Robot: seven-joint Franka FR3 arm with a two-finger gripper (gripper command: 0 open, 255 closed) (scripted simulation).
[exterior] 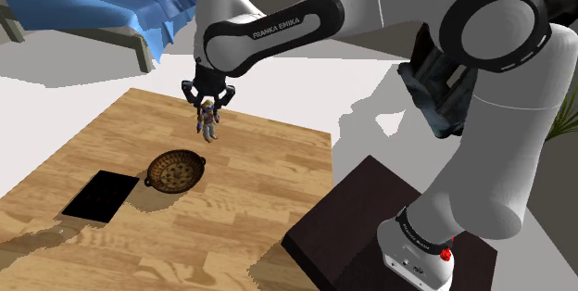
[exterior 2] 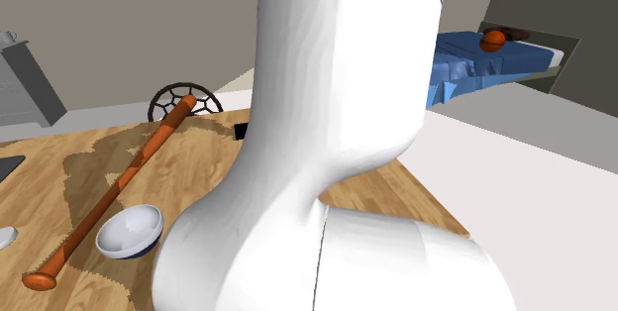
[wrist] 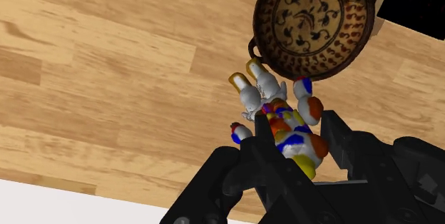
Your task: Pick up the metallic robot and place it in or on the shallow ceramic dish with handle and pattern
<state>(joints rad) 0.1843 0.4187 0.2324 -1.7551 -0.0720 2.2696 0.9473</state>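
Wrist view: black pincer (wrist: 294, 148) pinches glossy multicoloured robot (wrist: 277, 114) near round, patterned brown dish (wrist: 314, 23) on woodgrain table (wrist: 107, 80).

Open tabletop (exterior: 264, 183) between robot (exterior: 209, 122) and dish (exterior: 174, 170); black slab (exterior: 100, 196) (flat) beside.

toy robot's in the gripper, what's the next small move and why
Probably shift toward the shoulder view's lower left before lowering: the gripper is shut on the toy robot above the table, and the patterned dish lies off to that side, not beneath it.
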